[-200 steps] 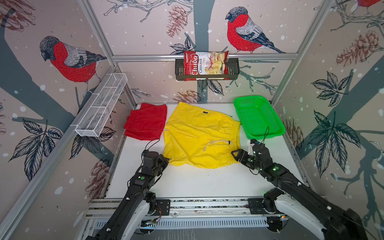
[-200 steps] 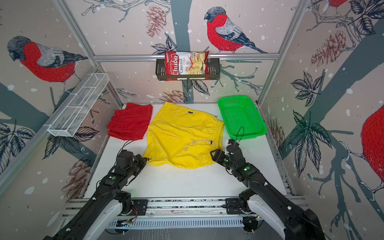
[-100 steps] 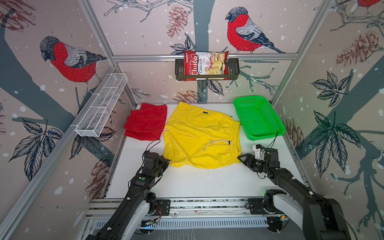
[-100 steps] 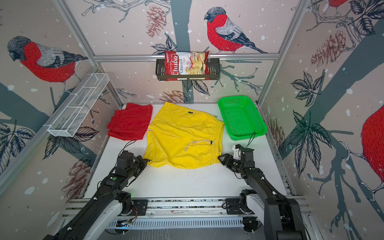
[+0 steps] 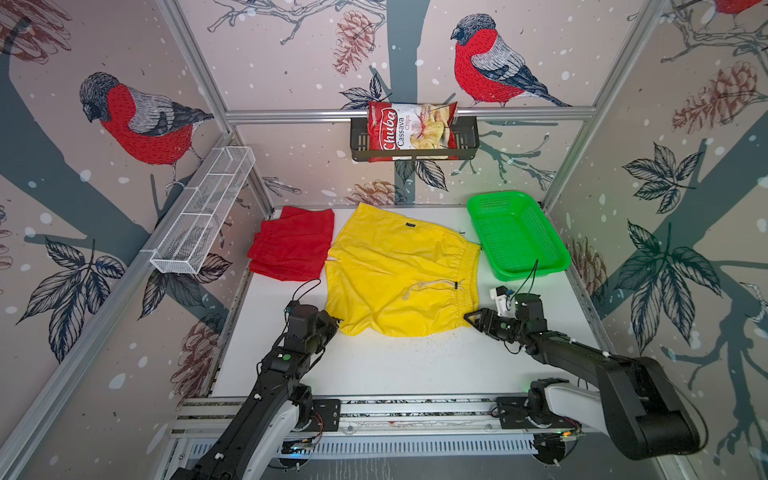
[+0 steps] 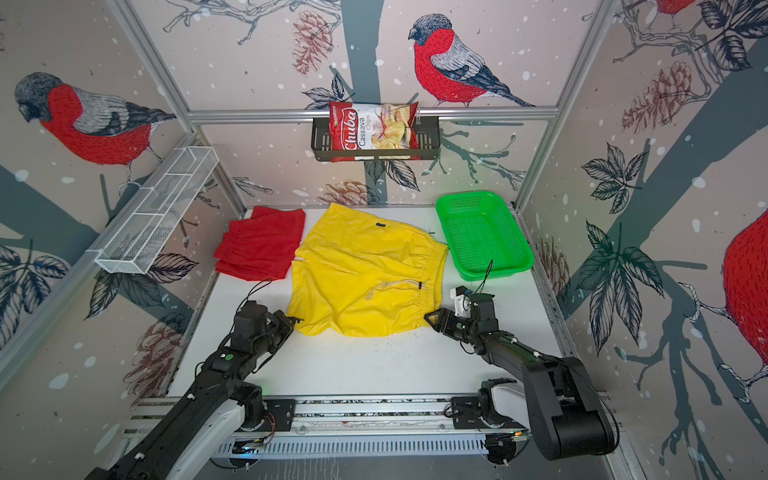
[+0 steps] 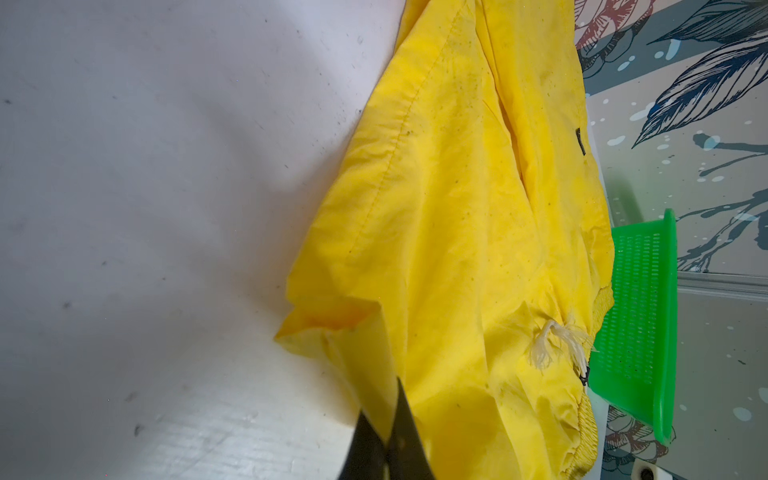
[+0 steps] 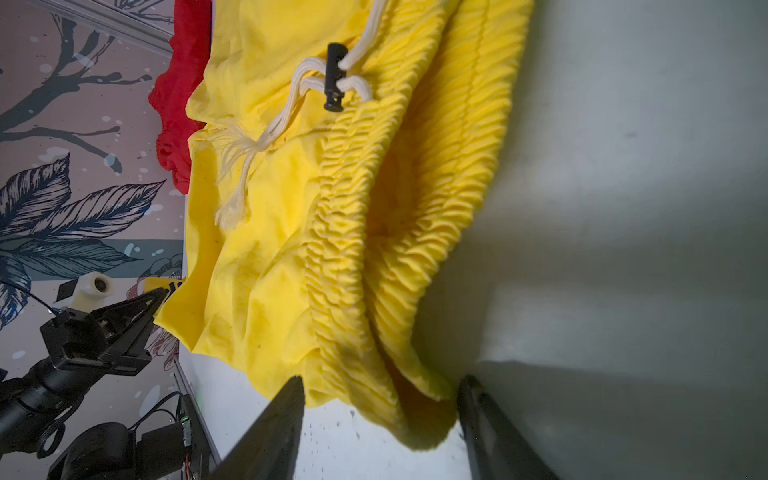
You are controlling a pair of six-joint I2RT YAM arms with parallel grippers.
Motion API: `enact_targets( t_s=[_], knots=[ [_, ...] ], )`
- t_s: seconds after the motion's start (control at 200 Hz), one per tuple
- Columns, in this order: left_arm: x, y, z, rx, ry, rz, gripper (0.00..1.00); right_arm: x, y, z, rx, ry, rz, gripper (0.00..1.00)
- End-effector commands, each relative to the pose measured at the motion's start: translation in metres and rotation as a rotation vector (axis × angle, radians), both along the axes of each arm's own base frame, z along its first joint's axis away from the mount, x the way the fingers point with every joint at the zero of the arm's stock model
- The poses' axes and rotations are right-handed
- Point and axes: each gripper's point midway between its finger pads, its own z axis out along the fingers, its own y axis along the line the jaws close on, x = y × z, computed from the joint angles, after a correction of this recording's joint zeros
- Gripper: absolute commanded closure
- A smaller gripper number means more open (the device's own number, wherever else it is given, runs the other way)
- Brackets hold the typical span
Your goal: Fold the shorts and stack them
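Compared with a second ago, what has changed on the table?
The right gripper came down and back toward the robot along the waistband of the yellow shorts to its near corner; its jaws stand open on either side of that corner. The left gripper stayed shut on the shorts' near hem corner. The red shorts and green basket lie as before.

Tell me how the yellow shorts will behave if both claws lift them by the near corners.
Likely floppy: the yellow shorts lie wrinkled, so the middle should sag between the left claw and right claw. Probably light, being thin cloth. The loose drawstring may dangle.
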Motion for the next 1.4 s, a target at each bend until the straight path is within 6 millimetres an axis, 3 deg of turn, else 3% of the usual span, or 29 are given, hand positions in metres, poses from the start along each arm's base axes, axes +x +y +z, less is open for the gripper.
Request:
enact_targets(
  t_s=[0.0,0.2,0.33,0.585,0.83,0.88,0.93,0.991,1.071,1.211,1.391],
  knots=[
    [0.005,-0.003,0.008,-0.001,-0.035,-0.017,1.0,0.012,-0.009,0.0,-0.059,-0.052,-0.049,0.36],
    [0.007,-0.003,0.012,0.004,-0.049,-0.021,1.0,0.028,-0.025,0.007,-0.143,-0.09,-0.149,0.32],
    [0.008,-0.004,0.011,0.003,-0.047,-0.029,1.0,0.035,-0.013,0.02,-0.066,-0.136,-0.128,0.31],
    [0.01,-0.005,0.013,-0.001,-0.056,-0.028,1.0,0.025,0.021,0.015,0.019,-0.119,0.023,0.33],
    [0.011,-0.004,0.017,-0.004,-0.071,-0.022,1.0,0.003,0.018,-0.006,-0.009,-0.03,0.0,0.37],
    [0.011,-0.003,0.018,0.0,-0.073,-0.019,1.0,-0.001,0.016,-0.009,-0.019,-0.015,-0.006,0.42],
    [0.012,-0.003,0.02,0.006,-0.077,-0.019,1.0,-0.005,0.014,-0.015,-0.031,0.016,-0.019,0.54],
    [0.013,-0.001,0.024,0.021,-0.081,-0.018,1.0,-0.005,0.012,-0.01,-0.032,0.015,-0.031,0.69],
    [0.015,0.002,0.034,0.059,-0.091,-0.02,1.0,-0.006,0.01,-0.002,-0.038,0.024,-0.037,0.79],
    [0.02,0.019,0.066,0.186,-0.137,-0.003,1.0,0.003,-0.003,0.035,-0.03,-0.028,-0.071,0.94],
    [0.021,0.041,0.104,0.339,-0.173,0.039,1.0,0.016,-0.026,0.088,-0.004,-0.123,-0.119,1.0]
  ],
)
